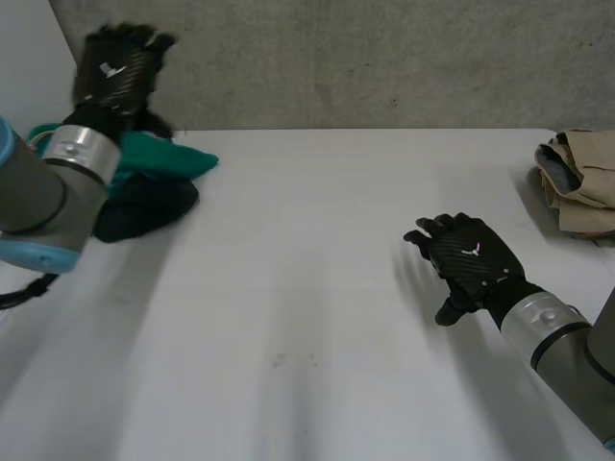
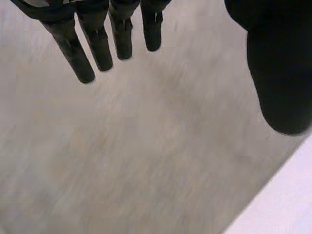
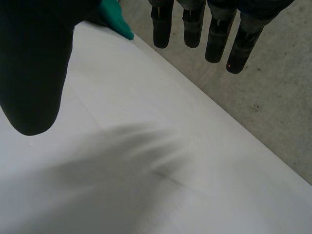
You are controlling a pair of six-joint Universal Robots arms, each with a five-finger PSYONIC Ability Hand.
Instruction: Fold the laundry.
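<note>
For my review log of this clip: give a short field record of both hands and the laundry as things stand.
left hand: open, raised above the table's far left corner, holding nothing
right hand: open, palm down over the table, right of middle, holding nothing
green cloth: bunched at the far left, lying on the dark cloth
dark cloth: heaped beneath the green one, beside the left arm
beige cloth: piled at the far right edge

Plain teal cloth (image 1: 171, 156) & blk cloth (image 1: 144, 209) — beige garment (image 1: 581, 182), white table (image 1: 288, 317), speckled grey floor (image 1: 384, 58).
</note>
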